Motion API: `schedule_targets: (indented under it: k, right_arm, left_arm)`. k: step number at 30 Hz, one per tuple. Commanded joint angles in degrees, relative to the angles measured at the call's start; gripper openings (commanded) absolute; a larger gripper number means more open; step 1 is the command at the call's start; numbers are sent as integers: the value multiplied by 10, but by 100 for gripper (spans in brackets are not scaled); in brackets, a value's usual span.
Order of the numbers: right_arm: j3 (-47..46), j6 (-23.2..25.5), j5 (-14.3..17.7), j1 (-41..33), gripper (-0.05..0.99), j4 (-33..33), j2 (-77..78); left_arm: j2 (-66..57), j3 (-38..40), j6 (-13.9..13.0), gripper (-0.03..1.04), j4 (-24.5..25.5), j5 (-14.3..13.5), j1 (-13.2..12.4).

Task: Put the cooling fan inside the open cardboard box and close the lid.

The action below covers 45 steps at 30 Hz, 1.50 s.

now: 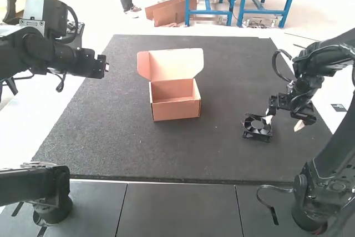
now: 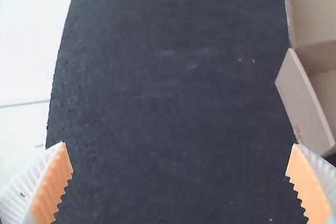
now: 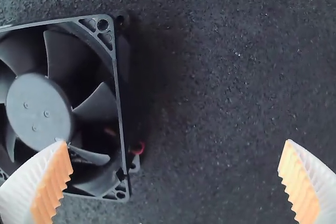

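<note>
- The black mat [image 1: 111, 131] covers most of the white table [image 1: 22, 131], and its front edge lies just ahead of the two arm bases.
- The fan [image 1: 257, 127] lies flat on the mat in the front right part. It is a square black frame with its blades facing up. It sits to the right of the box and nearer the front edge, apart from the box and outside it.
- In the right wrist view the fan [image 3: 58, 108] shows its round hub, its curved blades and a bit of red wire at one corner.
- The right gripper [image 1: 284, 121] hangs low over the fan's right side. Its white ribbed fingers [image 3: 50, 182] with orange pads are spread wide. One is over the fan's frame and the other is over bare mat. Nothing is held between them, and I cannot tell whether the near finger touches the frame.
- The cardboard box [image 1: 175, 99] stands upright near the middle of the mat. It is open, with its lid flap raised at the far side and a small side flap turned out to the left.
- The left gripper [image 1: 101, 65] is raised above the left part of the mat, left of the box and apart from it.
- In its own wrist view the left gripper [image 2: 176, 153] has its fingers far apart over bare mat, with a wall of the box [image 2: 310, 93] at one side.
</note>
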<state>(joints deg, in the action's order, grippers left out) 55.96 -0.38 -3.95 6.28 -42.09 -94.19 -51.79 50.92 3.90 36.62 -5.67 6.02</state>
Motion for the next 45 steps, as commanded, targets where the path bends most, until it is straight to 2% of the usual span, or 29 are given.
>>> schedule_targets:
  k: [1, 24, 28, 30, 31, 33, 37, 40, 45]
  right_arm:
    - [-8, 8, 11, 8, 90, 5, -6]
    - [-32, 9, 26, 8, 90, 49, -53]
    - [-39, 9, 25, 5, 75, 54, -61]
    - [-41, 11, 20, 6, 56, 56, -62]
    - [-42, 13, 16, 7, 43, 57, -61]
    - [-45, 28, -4, 7, 22, 60, -62]
    - [-49, 45, -28, 3, -2, 77, -61]
    - [-47, 58, -33, -3, -2, 78, -59]
    - [-28, 50, -51, -9, -2, 65, -34]
  left_arm:
    - [5, 23, 0, 97, -4, 11, 1]
    - [8, 23, 0, 97, -5, 11, 0]
    - [9, 23, 0, 97, -5, 11, 0]
    - [9, 23, 0, 97, -4, 11, 0]
    - [9, 23, 0, 97, -4, 11, 0]
    - [10, 25, 0, 97, -4, 11, 0]
    - [13, 27, 0, 97, -1, 11, 0]
    - [15, 27, 0, 97, -1, 11, 0]
    - [19, 23, 0, 97, 2, 10, 0]
